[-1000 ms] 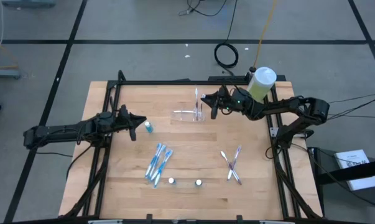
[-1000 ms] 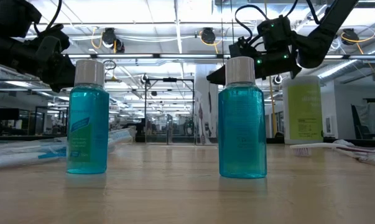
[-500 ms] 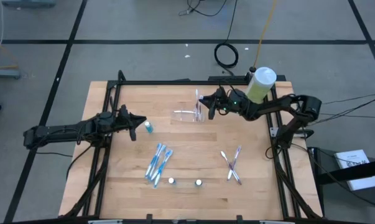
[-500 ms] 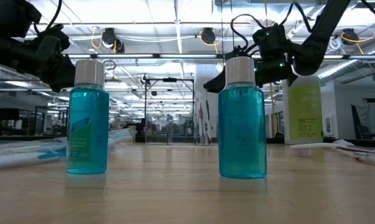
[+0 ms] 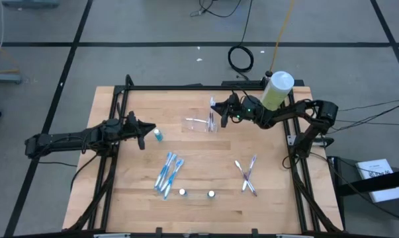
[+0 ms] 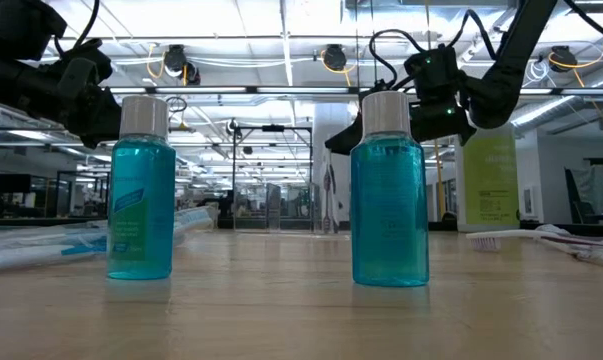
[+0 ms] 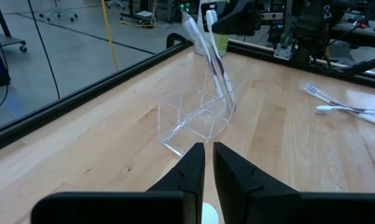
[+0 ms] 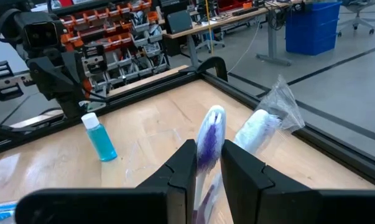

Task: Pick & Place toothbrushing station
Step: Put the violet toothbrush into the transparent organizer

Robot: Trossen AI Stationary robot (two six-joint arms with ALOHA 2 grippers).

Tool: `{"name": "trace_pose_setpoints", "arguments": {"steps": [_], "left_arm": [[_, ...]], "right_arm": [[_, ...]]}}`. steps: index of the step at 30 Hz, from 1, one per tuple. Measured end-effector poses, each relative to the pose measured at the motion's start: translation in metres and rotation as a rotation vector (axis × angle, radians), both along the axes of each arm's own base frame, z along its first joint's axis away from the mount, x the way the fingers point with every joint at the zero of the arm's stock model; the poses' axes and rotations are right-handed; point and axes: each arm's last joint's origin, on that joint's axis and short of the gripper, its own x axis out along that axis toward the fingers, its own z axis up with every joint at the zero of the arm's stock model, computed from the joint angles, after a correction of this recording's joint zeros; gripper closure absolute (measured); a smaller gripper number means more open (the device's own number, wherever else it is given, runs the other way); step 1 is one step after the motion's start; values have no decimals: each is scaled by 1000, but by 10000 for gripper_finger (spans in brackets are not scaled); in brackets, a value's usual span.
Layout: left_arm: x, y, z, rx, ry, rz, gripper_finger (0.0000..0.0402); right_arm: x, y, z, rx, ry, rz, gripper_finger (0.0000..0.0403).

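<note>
The toothbrushing station, a small clear plastic tray (image 5: 199, 123) (image 7: 196, 118), rests flat on the far middle of the wooden table. Two toothbrushes stand tilted in its right compartment: a white one (image 7: 196, 37) and a purple-and-white one (image 7: 217, 59) (image 8: 207, 140). My right gripper (image 5: 214, 108) (image 8: 204, 146) is shut on the purple-and-white brush. My left gripper (image 5: 150, 131) (image 7: 208, 149) waits shut at the table's left, holding nothing, next to a small blue bottle (image 5: 158, 135). My right gripper pinches the purple-and-white toothbrush between its two fingers, near the brush's upper end (image 8: 211, 124). The fingers (image 8: 181, 163) come level from the table's right side and lie across the brush. The brush stands tilted, its lower end (image 7: 227, 99) down in the tray's compartment.
A green bottle with a white cap (image 5: 277, 89) stands at the far right behind my right arm. Wrapped blue toothbrushes (image 5: 167, 173), two small blue bottles (image 5: 182, 192) (image 5: 211, 194) and crossed toothbrushes (image 5: 247, 175) lie on the near half.
My right gripper has sunk a little and edged toward the table's left, staying shut on the toothbrush over the tray.
</note>
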Motion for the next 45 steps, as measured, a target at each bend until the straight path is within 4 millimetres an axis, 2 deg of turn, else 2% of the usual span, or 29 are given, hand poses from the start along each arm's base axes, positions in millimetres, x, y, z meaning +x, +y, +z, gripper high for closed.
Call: {"name": "trace_pose_setpoints", "arguments": {"steps": [28,38,45], "left_arm": [[0,0,0,0,0,0,364],[0,0,0,0,0,0,364],[0,0,0,0,0,0,364]], "right_arm": [[-2,-3,0,-26,6,-62,348],[-2,-4,-1,-50,26,-96,324],[-3,-5,-1,-83,47,-112,322]]}}
